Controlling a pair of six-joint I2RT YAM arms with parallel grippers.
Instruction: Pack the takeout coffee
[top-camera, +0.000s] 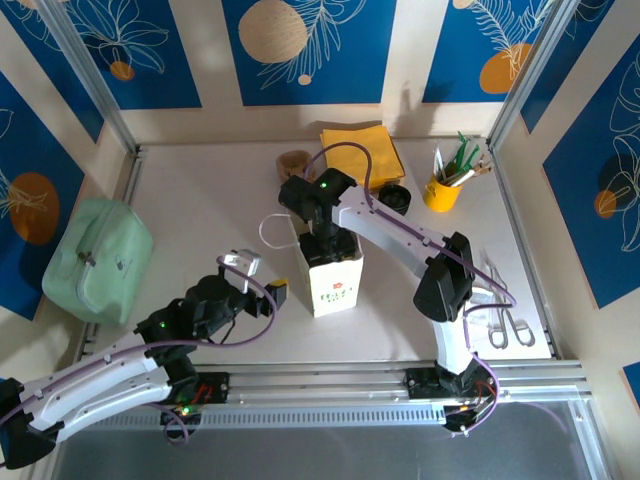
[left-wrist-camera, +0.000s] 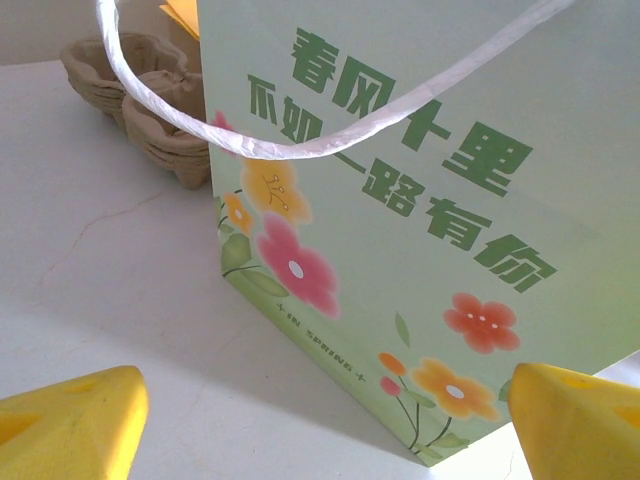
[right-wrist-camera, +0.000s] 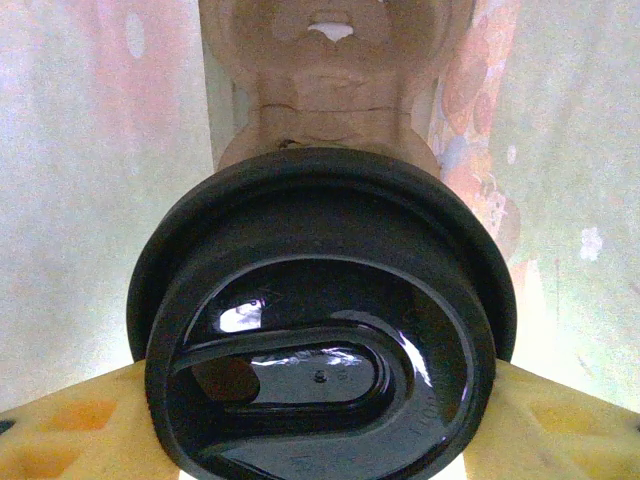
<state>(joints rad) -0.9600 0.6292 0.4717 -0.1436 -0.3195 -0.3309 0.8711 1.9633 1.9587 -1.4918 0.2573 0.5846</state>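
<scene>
One paper bag (top-camera: 335, 285), centre; two takeout coffees (right-wrist-camera: 320, 340); one mint pouch (top-camera: 95, 262) at nine o'clock; one pulp cup-tray stack (top-camera: 293, 162) at twelve; one yellow napkin stack (top-camera: 362, 150) at one; one yellow utensil pot (top-camera: 442, 192) at two.

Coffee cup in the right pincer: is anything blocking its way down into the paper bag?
Nothing visible does. The right pincer holds the lidded cup inside the paper bag, bag walls on either side; beyond it lies only a brown moulded-pulp shape, likely a carrier at the bottom.
</scene>
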